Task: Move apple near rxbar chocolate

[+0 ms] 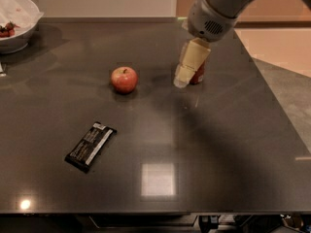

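The small red apple (124,79) with a short stem sits on the dark table (218,144), left of middle. The rxbar chocolate (91,146), a flat black wrapper with white lettering, lies nearer the front left, well apart from the apple. My gripper (181,80) hangs from the arm at the upper right and points down-left. It is above the table, to the right of the apple, and covers most of a red soda can (198,75). It holds nothing that I can see.
A white bowl (17,21) with red food stands at the far left corner. The red soda can stands just behind my gripper. The table's right edge runs diagonally at the right, with floor beyond.
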